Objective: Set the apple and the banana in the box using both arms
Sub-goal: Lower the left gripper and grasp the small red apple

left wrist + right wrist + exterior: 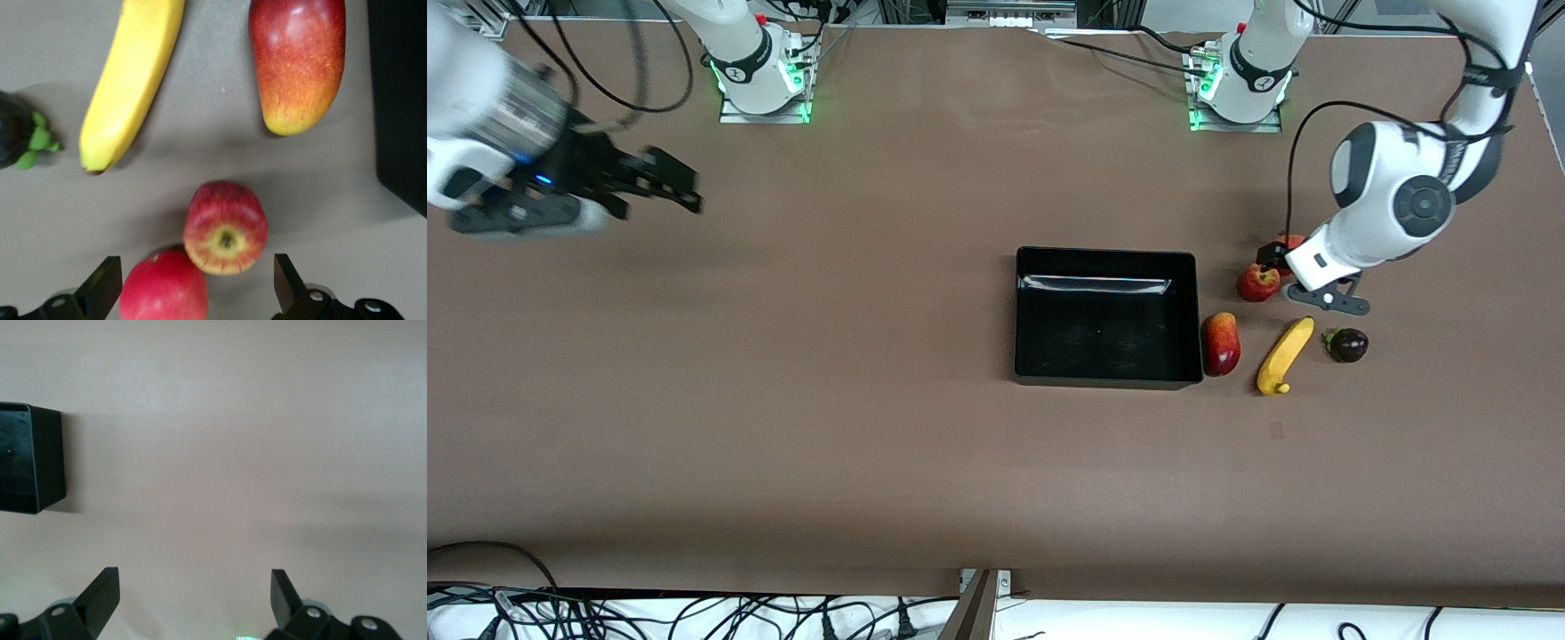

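With its jaws spread, the left tool [193, 293] hangs over the apple [225, 227] at lower centre, but the plain red fruit [163, 288] touching it could get pinched instead; the right tool [193, 603], also spread, is moving.

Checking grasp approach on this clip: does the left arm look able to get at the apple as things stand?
Probably yes. The left gripper hangs open just over the apple, nothing covering it. The plain red fruit touching it may crowd one finger.
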Controlling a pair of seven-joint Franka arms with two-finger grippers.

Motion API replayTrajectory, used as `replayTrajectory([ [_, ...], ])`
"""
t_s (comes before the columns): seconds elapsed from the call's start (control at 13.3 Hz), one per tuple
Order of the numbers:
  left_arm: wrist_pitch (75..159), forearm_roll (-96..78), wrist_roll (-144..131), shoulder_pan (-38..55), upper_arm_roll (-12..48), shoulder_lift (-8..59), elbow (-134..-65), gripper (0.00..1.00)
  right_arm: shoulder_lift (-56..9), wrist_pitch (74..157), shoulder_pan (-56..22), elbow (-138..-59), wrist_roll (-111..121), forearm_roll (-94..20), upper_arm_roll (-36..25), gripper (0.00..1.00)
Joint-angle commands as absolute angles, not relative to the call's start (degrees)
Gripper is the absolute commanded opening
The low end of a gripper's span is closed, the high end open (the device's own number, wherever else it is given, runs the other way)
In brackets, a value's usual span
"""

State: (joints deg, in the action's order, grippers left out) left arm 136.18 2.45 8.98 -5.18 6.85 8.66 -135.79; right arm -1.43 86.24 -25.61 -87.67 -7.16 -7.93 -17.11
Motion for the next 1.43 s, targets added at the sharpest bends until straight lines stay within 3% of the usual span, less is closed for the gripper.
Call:
replayTrajectory([
  [0.0,143.9,3.1,4.4,-4.7,8.0,11.1,-139.4,1.00,3.7,88.0,-25.2,-94.7,-6.4,-4.1,-16.3,1.00],
  [0.3,147.2,3.2,3.3,-4.9,9.1,13.4,-140.5,1.00,3.4,89.6,-8.7,-95.3,-3.8,-0.8,-2.1,1.00],
  [0.38,147.1,3.8,3.8,-4.8,9.1,13.2,-140.4,0.87,2.9,90.2,-4.7,-95.3,-2.6,-0.8,0.8,1.00],
  [0.45,146.4,4.0,4.4,-4.8,9.1,12.9,-140.0,0.42,2.6,90.6,0.4,-95.3,-1.9,-0.8,5.1,1.00],
  [0.53,146.4,4.0,4.5,-4.7,9.1,13.2,-139.9,0.27,2.5,90.9,4.2,-95.1,-1.8,-0.8,9.4,1.00],
  [0.6,146.4,4.0,4.7,-4.8,9.1,13.1,-139.8,0.16,2.4,90.8,4.6,-94.7,-1.9,-0.9,9.8,1.00],
  [0.9,138.6,4.4,7.6,-5.1,9.2,6.6,-136.1,0.12,2.0,90.3,4.6,-94.4,-3.0,-1.5,9.8,1.00],
  [1.21,109.4,3.4,4.2,-4.5,15.3,6.4,-116.1,0.14,2.0,90.1,4.7,-92.5,-2.3,-1.0,9.4,1.00],
  [1.36,102.0,3.4,-7.1,-4.0,22.2,8.3,-109.3,0.14,1.8,90.6,4.7,-92.5,-2.5,-0.7,9.4,1.00],
])
